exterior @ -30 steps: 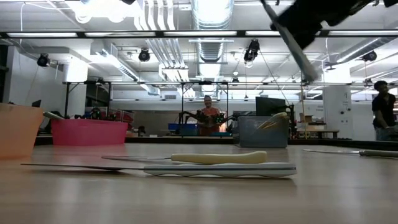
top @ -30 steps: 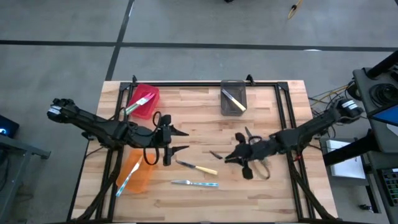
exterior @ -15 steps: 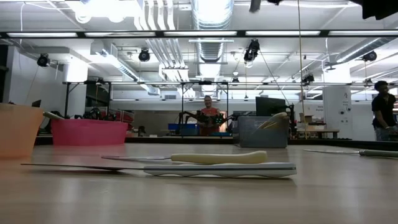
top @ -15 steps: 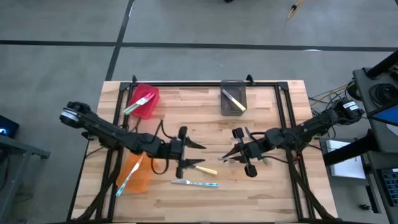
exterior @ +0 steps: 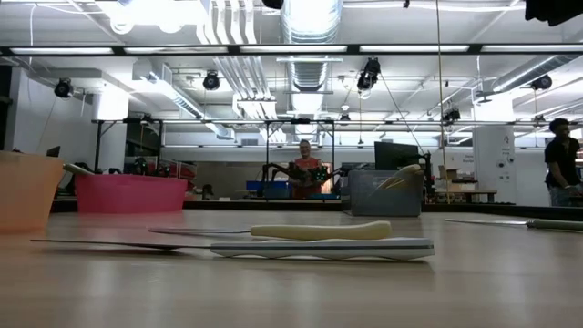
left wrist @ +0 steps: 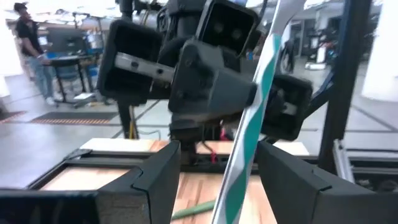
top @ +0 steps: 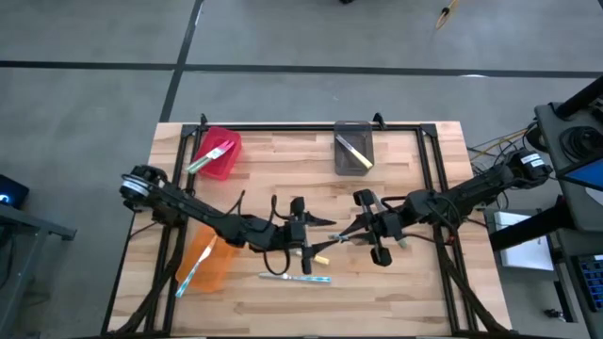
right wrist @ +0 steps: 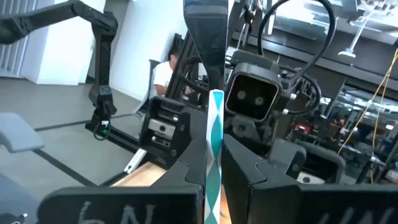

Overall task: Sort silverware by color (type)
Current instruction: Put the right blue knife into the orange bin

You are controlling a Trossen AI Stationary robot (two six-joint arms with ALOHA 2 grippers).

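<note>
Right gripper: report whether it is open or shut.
Shut. The right gripper has its fingers pressed against a green-handled knife in the right wrist view, holding it out toward the left gripper.

Beyond the wooden table (top: pixel 396 282) lies a grey concrete floor (top: pixel 94 104) crossed by dark seams. The room behind is a wide workshop with bright strip lights (exterior: pixel 419 48), round ducts (exterior: pixel 310 20) and pipes under the ceiling, white walls and a dark frame rack (exterior: pixel 296 146). A person in red (exterior: pixel 305 173) sits far back among benches and another person (exterior: pixel 559 159) stands at the right edge, while a black stand (top: pixel 575 141) and cables sit beside the table.
</note>
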